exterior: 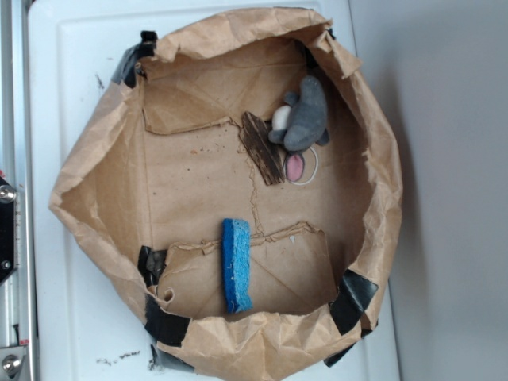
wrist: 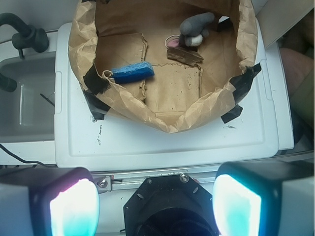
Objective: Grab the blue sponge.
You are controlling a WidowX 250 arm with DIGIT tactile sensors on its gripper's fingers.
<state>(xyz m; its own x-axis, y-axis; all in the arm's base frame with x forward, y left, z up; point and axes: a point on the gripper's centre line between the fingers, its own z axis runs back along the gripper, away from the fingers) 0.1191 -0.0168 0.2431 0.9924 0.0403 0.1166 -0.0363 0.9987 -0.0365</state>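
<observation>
The blue sponge (exterior: 236,265) lies flat inside a brown paper-lined bin (exterior: 95,182), near its lower edge on a torn paper flap. From the wrist camera the blue sponge (wrist: 133,72) shows at the bin's left side, far from my gripper (wrist: 155,204). My gripper stands open at the bottom of the wrist view, its two glowing pads wide apart with nothing between them, above the robot's black base and outside the bin. The gripper is out of the exterior view.
A grey plush toy (exterior: 305,115), a dark wood piece (exterior: 262,148) and a pink disc with a white ring (exterior: 298,167) lie at the bin's far side. Black tape (exterior: 352,300) holds the paper. The bin sits on a white lid (wrist: 162,142); a grey sink (wrist: 24,98) is at left.
</observation>
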